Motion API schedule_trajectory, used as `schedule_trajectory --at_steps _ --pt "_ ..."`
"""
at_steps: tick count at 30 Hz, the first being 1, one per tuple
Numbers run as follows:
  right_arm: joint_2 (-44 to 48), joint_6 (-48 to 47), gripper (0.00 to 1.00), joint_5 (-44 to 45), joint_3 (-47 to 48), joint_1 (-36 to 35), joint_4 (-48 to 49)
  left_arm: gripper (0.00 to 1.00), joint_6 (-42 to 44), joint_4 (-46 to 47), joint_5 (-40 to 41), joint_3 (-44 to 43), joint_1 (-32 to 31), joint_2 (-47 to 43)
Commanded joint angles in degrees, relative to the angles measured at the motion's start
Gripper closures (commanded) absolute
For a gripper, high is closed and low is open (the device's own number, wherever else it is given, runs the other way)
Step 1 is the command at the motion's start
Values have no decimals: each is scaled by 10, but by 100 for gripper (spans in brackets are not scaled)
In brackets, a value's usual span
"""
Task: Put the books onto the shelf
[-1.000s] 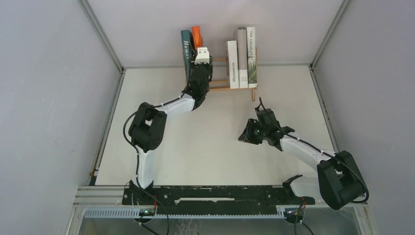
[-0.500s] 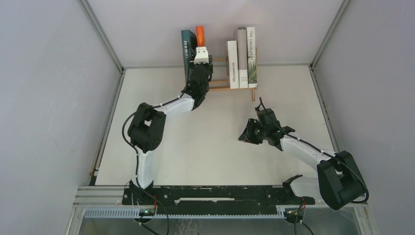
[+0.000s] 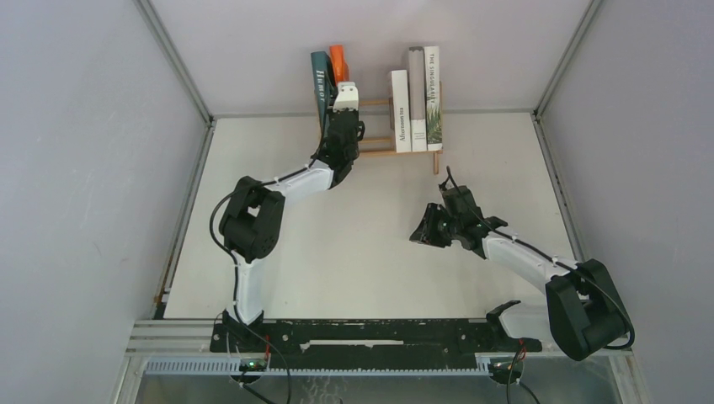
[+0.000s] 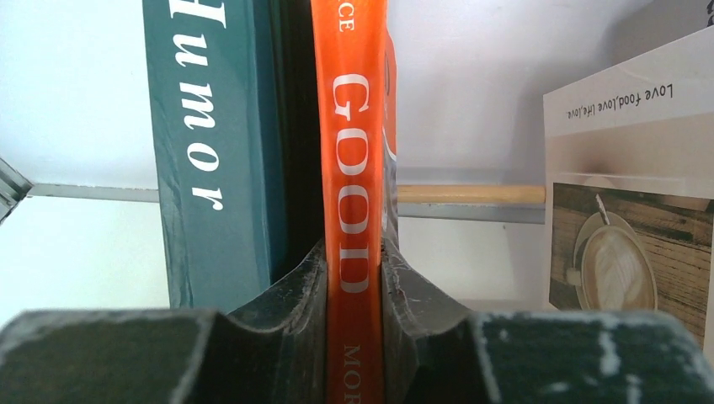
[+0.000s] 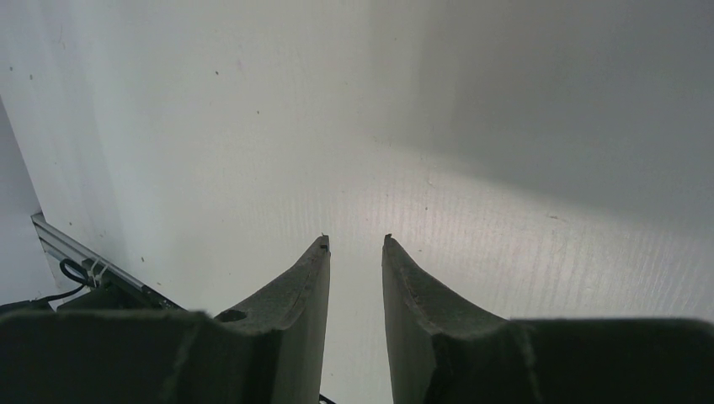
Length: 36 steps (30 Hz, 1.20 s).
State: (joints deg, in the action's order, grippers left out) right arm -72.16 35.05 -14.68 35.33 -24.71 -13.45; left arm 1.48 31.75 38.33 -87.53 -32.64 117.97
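Observation:
The shelf (image 3: 377,140) stands at the table's far edge. On its left end the teal "Humor" book (image 3: 320,80) and the orange "GOOD" book (image 3: 338,61) stand side by side, leaning a little left. My left gripper (image 3: 345,93) is shut on the orange book's spine (image 4: 354,168), with its pads (image 4: 310,278) pressed on both sides, next to the teal book (image 4: 215,168). A white book (image 3: 401,109), a grey book (image 3: 417,97) and "The Singularity" (image 3: 433,93) fill the right end. My right gripper (image 3: 421,236) hovers over the table, open and holding nothing (image 5: 355,241).
A gap of bare slat (image 4: 471,194) lies between the orange book and the white book's coffee-photo cover (image 4: 627,185). Grey walls close in the table (image 3: 370,252) on the left, right and far sides. A black rail (image 3: 370,337) runs along the near edge.
The left gripper has closed on the orange book, which stood upright half a second ago and now leans back against the teal one. The right arm has not moved.

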Motion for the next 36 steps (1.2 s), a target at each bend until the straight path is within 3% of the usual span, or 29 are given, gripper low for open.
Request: schedule_trajectory --at_steps 1,21,36 --pt "7 3 64 3 28 2 17 83 11 -12 17 -14 12 -20" --pt "-37 -2 64 6 28 -11 45 95 121 243 18 57 8 -23" --pt "-57 -11 64 -3 5 -11 76 92 128 278 24 50 1 34"
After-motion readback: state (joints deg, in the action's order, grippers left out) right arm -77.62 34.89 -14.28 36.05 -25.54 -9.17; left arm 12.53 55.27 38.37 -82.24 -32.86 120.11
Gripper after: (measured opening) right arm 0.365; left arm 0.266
